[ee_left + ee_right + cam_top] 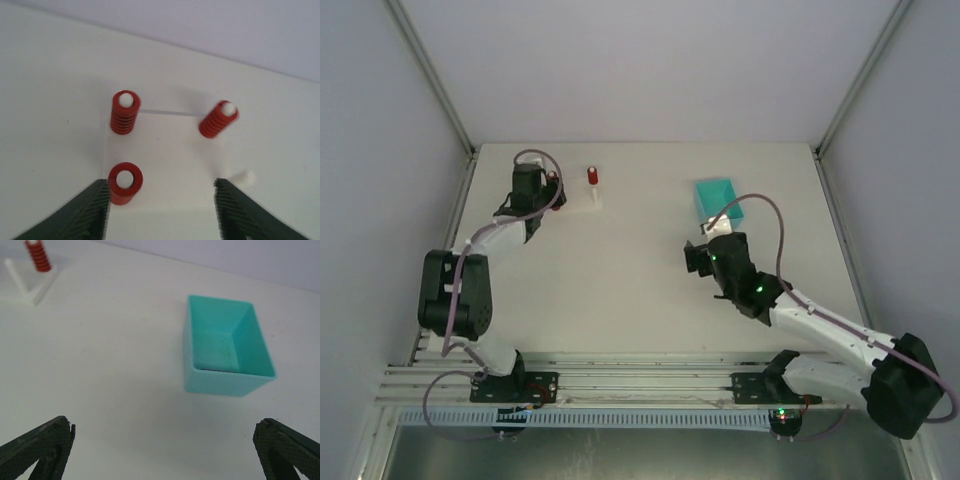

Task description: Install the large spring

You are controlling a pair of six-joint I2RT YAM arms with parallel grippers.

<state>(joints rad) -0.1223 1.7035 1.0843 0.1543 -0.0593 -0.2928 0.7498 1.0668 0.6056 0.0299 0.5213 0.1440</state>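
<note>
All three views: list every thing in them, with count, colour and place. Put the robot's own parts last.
springs: three, red, each around a peg of the base plate, far left of the table
pegs: four, white, upright at the base plate's corners; three carry springs, one is bare
base plate: one, white, flat on the table below the left gripper
bin: one, teal, open-topped, far right of the table, a thin dark edge of something visible inside at the near wall
table: one, white, under everything
left gripper: one, dark, open, over the base plate, holding nothing
right gripper: one, dark, open, near side of the bin, holding nothing
</note>
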